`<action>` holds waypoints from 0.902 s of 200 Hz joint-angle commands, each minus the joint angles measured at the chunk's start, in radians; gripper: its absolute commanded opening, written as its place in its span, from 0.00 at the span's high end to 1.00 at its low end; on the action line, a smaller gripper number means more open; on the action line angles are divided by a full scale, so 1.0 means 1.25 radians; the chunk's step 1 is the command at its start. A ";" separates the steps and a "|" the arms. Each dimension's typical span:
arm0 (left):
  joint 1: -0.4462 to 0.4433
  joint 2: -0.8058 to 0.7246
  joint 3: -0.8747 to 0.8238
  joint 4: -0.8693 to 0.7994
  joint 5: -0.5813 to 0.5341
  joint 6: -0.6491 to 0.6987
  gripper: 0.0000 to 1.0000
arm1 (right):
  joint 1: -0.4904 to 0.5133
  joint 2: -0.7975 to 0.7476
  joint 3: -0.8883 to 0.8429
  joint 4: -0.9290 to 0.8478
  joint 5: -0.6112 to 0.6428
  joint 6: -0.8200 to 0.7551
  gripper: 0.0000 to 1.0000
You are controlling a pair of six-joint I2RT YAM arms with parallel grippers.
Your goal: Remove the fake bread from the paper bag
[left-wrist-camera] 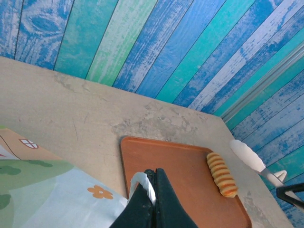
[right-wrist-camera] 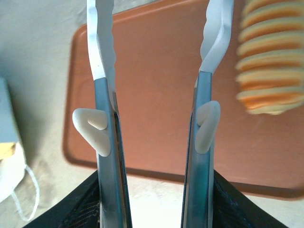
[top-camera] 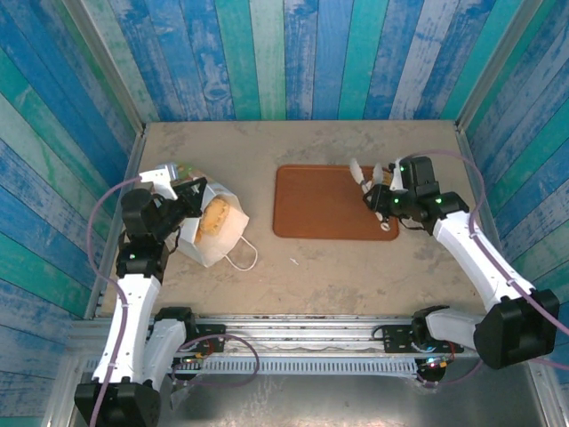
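White paper bag (top-camera: pixel 212 233) is lying on desk (top-camera: pixel 302 267) at left, w/ a round bun (top-camera: pixel 216 216) showing in its mouth. Left hand (left-wrist-camera: pixel 153 176) is pinching shut on a bag handle (left-wrist-camera: pixel 141 183). Right hand (right-wrist-camera: pixel 156 52), fingers apart & holding white-tipped tongs, is hovering over brown tray (top-camera: pixel 311 209), just beside a ridged roll (left-wrist-camera: pixel 222 174) lying on it.

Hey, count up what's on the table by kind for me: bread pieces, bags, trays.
Fake bread: 2, a ridged roll on the tray and a round bun showing in the bag
Paper bag: 1
Brown tray: 1
Total: 4
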 commanded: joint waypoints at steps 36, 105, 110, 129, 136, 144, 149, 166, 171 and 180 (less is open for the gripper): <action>0.005 -0.021 -0.007 0.013 -0.043 0.026 1.00 | 0.163 -0.007 -0.054 0.116 -0.110 0.011 0.49; 0.006 -0.009 -0.008 0.019 -0.041 0.023 1.00 | 0.441 -0.005 -0.115 0.243 -0.061 0.102 0.50; 0.006 -0.009 -0.009 0.020 -0.041 0.023 1.00 | 0.454 -0.001 -0.114 0.250 -0.056 0.107 0.50; 0.007 -0.008 -0.008 0.019 -0.038 0.024 1.00 | 0.505 0.026 -0.096 0.264 -0.047 0.111 0.50; 0.007 -0.007 -0.008 0.018 -0.038 0.027 1.00 | 0.521 0.038 -0.084 0.264 -0.048 0.110 0.50; 0.007 -0.007 -0.008 0.015 -0.038 0.029 1.00 | 0.538 0.053 -0.070 0.264 -0.054 0.104 0.50; 0.007 -0.007 -0.009 0.015 -0.038 0.030 1.00 | 0.548 0.061 -0.061 0.264 -0.059 0.101 0.50; 0.007 0.000 -0.009 0.011 -0.043 0.033 1.00 | 0.577 0.094 -0.033 0.267 -0.073 0.090 0.50; 0.007 0.002 -0.007 0.010 -0.041 0.034 1.00 | 0.584 0.105 -0.027 0.268 -0.074 0.088 0.50; 0.007 0.006 -0.007 0.010 -0.036 0.036 1.00 | 0.594 0.125 -0.017 0.271 -0.078 0.085 0.50</action>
